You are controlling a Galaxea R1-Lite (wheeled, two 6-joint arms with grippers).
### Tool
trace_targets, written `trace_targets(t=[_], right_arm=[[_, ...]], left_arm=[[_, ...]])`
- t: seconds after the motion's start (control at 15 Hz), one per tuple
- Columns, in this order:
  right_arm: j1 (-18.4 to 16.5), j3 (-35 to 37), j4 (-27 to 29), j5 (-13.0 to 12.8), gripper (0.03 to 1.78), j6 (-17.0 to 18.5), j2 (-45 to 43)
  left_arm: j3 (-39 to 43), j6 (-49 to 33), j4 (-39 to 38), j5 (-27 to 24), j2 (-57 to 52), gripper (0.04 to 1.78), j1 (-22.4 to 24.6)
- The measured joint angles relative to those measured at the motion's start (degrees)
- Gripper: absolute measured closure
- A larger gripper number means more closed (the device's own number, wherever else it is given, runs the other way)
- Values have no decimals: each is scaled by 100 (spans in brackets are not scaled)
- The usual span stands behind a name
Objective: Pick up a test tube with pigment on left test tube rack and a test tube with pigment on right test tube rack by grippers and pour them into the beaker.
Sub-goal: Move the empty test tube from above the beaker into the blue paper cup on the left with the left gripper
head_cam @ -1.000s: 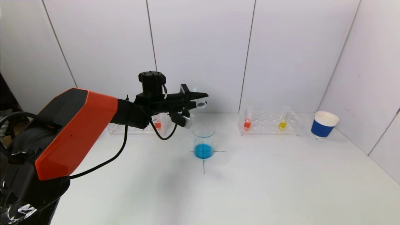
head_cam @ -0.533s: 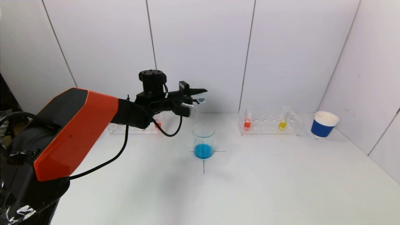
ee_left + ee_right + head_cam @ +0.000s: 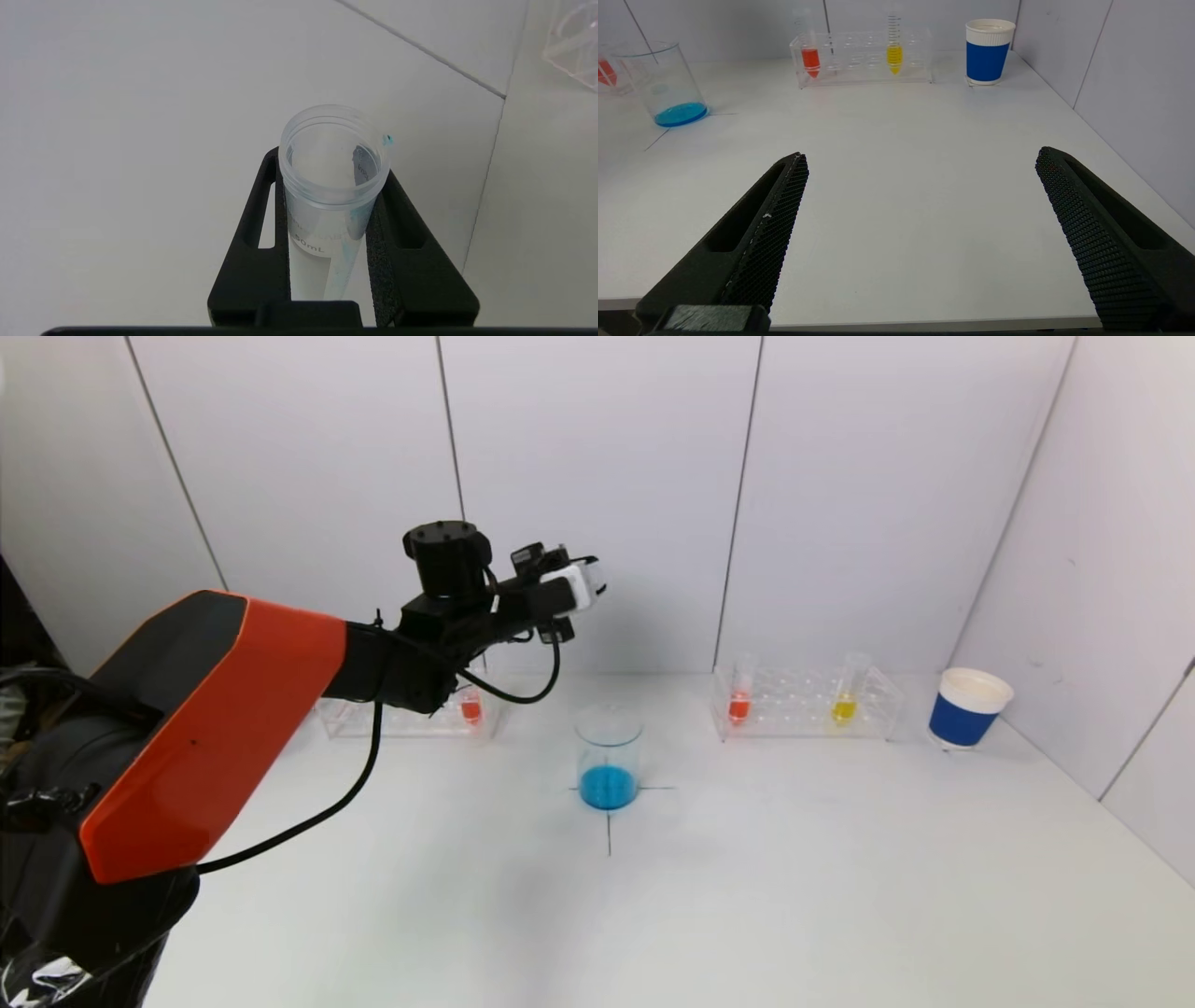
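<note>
Only the left wrist view shows the left gripper [image 3: 329, 219] clenched on an emptied test tube [image 3: 332, 186] streaked blue inside; the head view hides that grasp behind the wrist, raised above and left of the beaker [image 3: 609, 758] holding blue liquid. The right wrist view alone shows the right gripper [image 3: 920, 186] spread wide, high over the white table [image 3: 794, 859], facing the right test tube rack [image 3: 805, 706] and blue cup [image 3: 967, 707] before white wall panels.

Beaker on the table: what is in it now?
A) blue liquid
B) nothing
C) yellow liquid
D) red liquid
A: a shallow layer of blue liquid covers the bottom of the beaker, also seen in the right wrist view.
</note>
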Motion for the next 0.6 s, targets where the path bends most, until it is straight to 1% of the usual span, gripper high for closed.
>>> trace_targets(t=[0.2, 0.33, 0.47, 0.6], right_arm=[[0, 0, 4, 0, 4, 0, 0], [0, 0, 2, 0, 4, 0, 0], [0, 0, 4, 0, 4, 0, 0], [0, 0, 4, 0, 4, -2, 0]], left_arm=[[-30, -1161, 20, 1246, -222, 135, -110], [-221, -1947, 195, 2103, -372, 135, -171], [-603, -2470, 560, 2794, -475, 135, -173], [-1117, -2944, 1193, 3384, -547, 135, -166]])
